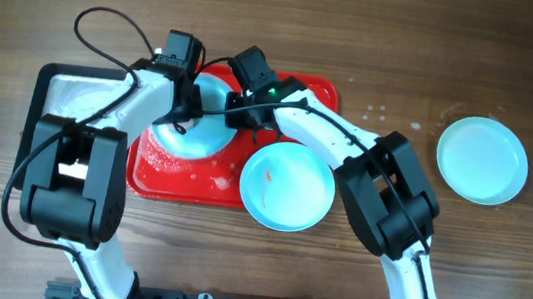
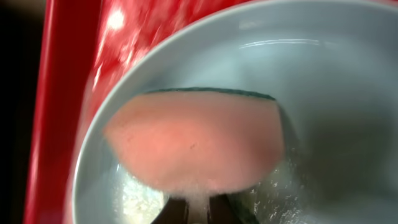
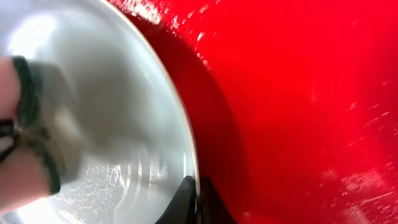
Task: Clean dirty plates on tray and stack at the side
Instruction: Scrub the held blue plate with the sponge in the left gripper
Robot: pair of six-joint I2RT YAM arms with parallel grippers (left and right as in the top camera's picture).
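A pale blue plate (image 1: pixel 211 128) lies on the foam-smeared red tray (image 1: pixel 182 182). My left gripper (image 1: pixel 182 110) is shut on a pink sponge (image 2: pixel 196 146) with a green back, pressed onto this plate (image 2: pixel 336 93). My right gripper (image 1: pixel 242 101) is shut on the plate's rim (image 3: pixel 194 180), one finger inside, one outside, over the tray (image 3: pixel 298 93). A second plate (image 1: pixel 288 185) with a small orange smear lies over the tray's front right corner. A third plate (image 1: pixel 482 160) lies on the table at the far right.
A black-rimmed silvery metal tray (image 1: pixel 77 93) sits left of the red tray, partly under my left arm. Small wet spots (image 1: pixel 376 112) mark the wooden table between the red tray and the far plate.
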